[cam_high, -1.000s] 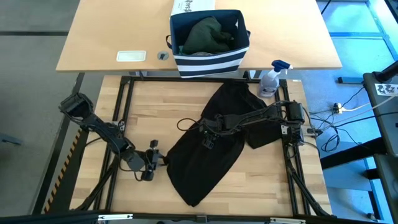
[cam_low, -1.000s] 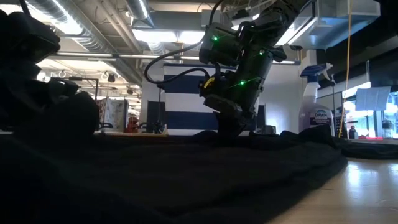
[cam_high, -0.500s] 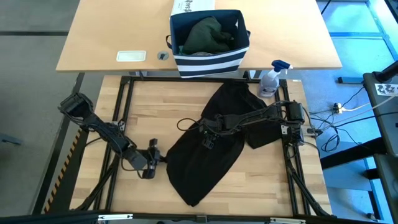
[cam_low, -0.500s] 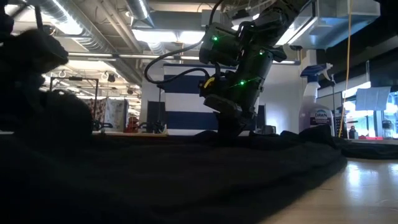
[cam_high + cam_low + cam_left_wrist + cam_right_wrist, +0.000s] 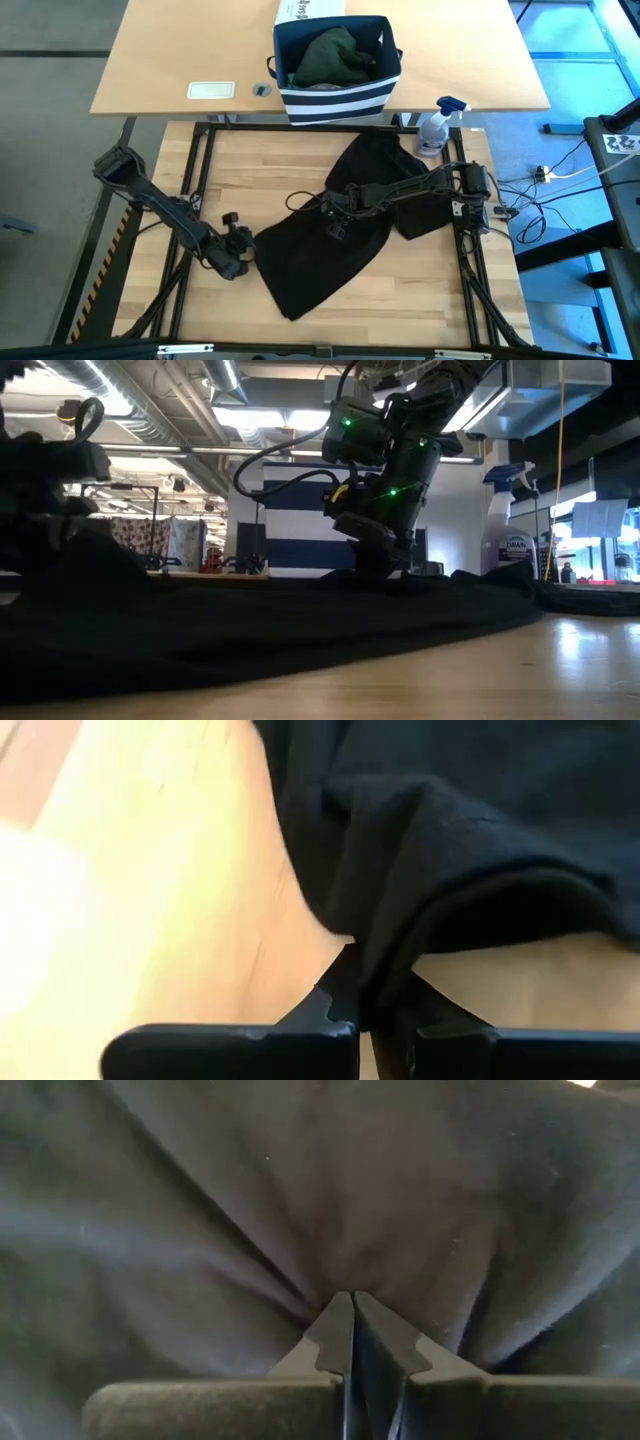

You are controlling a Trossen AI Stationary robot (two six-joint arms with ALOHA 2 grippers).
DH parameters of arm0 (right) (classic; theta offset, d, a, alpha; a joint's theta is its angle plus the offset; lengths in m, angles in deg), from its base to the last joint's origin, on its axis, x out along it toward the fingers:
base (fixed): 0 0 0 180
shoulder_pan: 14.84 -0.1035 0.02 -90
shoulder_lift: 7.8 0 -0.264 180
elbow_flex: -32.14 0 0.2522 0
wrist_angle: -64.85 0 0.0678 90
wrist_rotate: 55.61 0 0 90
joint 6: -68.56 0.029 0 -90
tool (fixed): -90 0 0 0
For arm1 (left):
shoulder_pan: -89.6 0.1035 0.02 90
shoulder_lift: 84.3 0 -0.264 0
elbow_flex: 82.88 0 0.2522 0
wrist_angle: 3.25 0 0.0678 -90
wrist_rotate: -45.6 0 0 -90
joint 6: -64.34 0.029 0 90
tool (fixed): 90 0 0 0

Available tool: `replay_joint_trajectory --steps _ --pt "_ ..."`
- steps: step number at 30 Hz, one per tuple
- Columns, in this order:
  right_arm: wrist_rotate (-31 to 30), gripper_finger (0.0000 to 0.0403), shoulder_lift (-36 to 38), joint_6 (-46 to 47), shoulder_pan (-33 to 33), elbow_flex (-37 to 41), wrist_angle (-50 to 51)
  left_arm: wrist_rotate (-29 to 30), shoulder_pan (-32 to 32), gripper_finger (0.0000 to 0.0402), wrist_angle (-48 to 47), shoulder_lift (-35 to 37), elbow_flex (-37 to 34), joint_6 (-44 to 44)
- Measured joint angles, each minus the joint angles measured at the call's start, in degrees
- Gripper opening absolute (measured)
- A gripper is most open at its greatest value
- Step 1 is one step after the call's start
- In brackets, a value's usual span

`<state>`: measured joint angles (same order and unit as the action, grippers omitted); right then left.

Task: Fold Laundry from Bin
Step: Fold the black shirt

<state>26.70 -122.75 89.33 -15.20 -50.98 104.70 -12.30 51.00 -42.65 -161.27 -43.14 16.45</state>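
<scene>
A black garment (image 5: 335, 235) of the laundry lies spread on the wooden table, running from the far right toward the near middle. My left gripper (image 5: 249, 250) is at its left edge, shut on the cloth. My right gripper (image 5: 335, 216) stands over the garment's middle, also shut on cloth. The bin (image 5: 337, 85), navy with white stripes, stands on the far table. A dark green garment (image 5: 333, 57) lies inside it. My left gripper pinches the black garment's left edge (image 5: 385, 955) between its two fingers. It comes slanting down from the table's left. The edge curls into a fold at the fingers, raised a little off the wood; the rest lies on the table. My right gripper pinches a bunch of the garment's middle (image 5: 350, 1270) between its two fingers, steeply from above. Creases run in toward the fingertips. The cloth around the pinch lies on the table (image 5: 375, 575).
A spray bottle (image 5: 436, 128) stands at the table's far right, by the garment's far end. Behind the bin is a white printed box (image 5: 310, 10); a white card (image 5: 211, 90) lies on the far table. Bare wood (image 5: 250, 180) lies left of the garment.
My left gripper has shut on the garment's left edge, tipped its fingers downward and drawn back toward the table's left. The left edge and the garment's near end have slid left with it. The part under my right gripper has stayed in place.
</scene>
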Motion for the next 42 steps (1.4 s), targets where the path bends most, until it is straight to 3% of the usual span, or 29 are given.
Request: replay_joint_trajectory --steps 9,20,26,33,42 --pt "-1.3 0.0019 4.0 -1.7 -1.3 0.4 2.4 -3.9 -0.7 0.0000 -19.3 0.8 6.1 -5.5" --pt "-2.3 0.0019 3.0 -0.9 -1.1 0.2 4.1 -7.8 -0.7 0.0000 -25.9 0.9 7.2 -10.0" --pt "-1.8 0.0019 3.0 -0.9 -1.5 0.1 3.8 -15.0 -0.7 0.0003 -28.3 0.9 7.3 -10.2" --pt "0.4 0.0019 3.1 -1.6 -2.3 0.2 1.4 -26.2 -0.7 0.0058 -28.1 0.9 7.3 -7.0" --pt "4.2 0.0019 3.1 -3.1 -2.3 0.2 0.1 -30.7 -0.3 0.0154 -28.4 0.9 8.1 0.8"
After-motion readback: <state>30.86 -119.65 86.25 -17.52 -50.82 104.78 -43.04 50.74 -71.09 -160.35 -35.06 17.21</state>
